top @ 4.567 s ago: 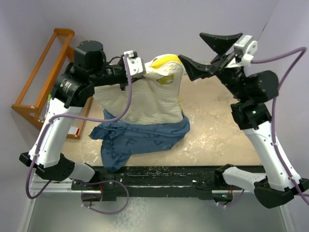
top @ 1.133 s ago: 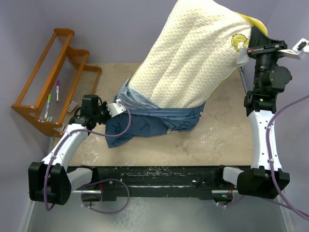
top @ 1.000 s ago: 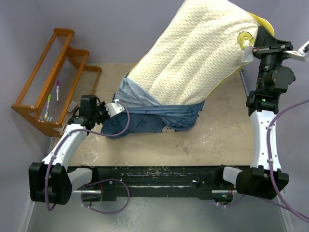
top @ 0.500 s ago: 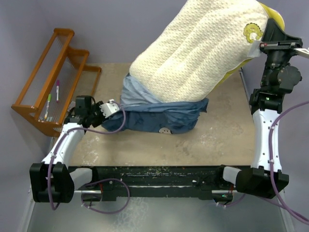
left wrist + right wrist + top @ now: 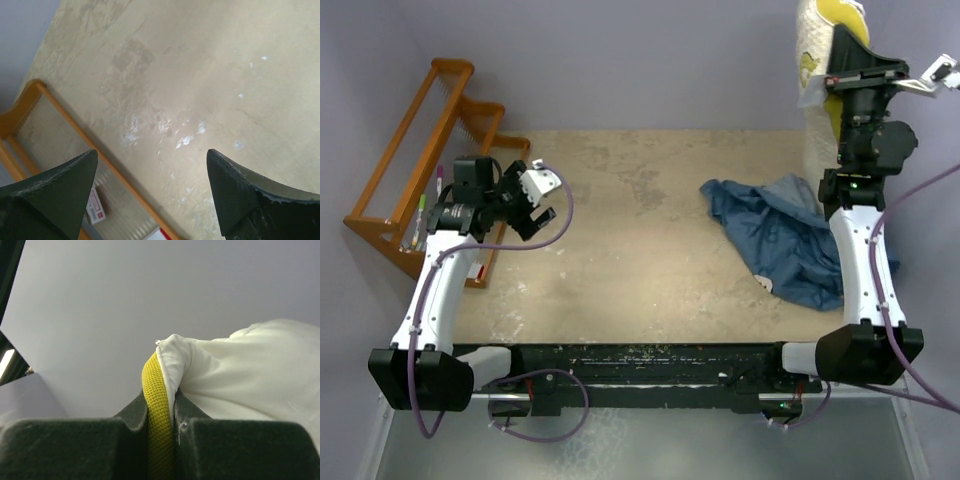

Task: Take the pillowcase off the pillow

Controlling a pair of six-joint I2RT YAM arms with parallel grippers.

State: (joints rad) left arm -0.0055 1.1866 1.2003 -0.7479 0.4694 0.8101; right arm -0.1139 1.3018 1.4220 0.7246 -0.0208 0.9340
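Observation:
The slate-blue pillowcase (image 5: 783,237) lies crumpled and empty on the table's right side. The cream pillow (image 5: 813,95) with its yellow edge (image 5: 840,12) hangs high at the far right, mostly behind the right arm. My right gripper (image 5: 835,62) is shut on the pillow's yellow edge (image 5: 159,405) and white corner (image 5: 220,375). My left gripper (image 5: 533,200) stands open over the table's left side, far from the pillowcase; its fingers (image 5: 240,192) are wide apart over bare tabletop with nothing between them.
A wooden rack (image 5: 415,170) holding pens and small cards stands at the table's left edge, just beside the left gripper; its rail (image 5: 60,117) shows in the left wrist view. The black base rail (image 5: 650,370) runs along the near edge.
The left gripper let go of the pillowcase, opened and drew back left. The right arm swung the pillow up and right; the pillowcase came off and dropped onto the table's right side.

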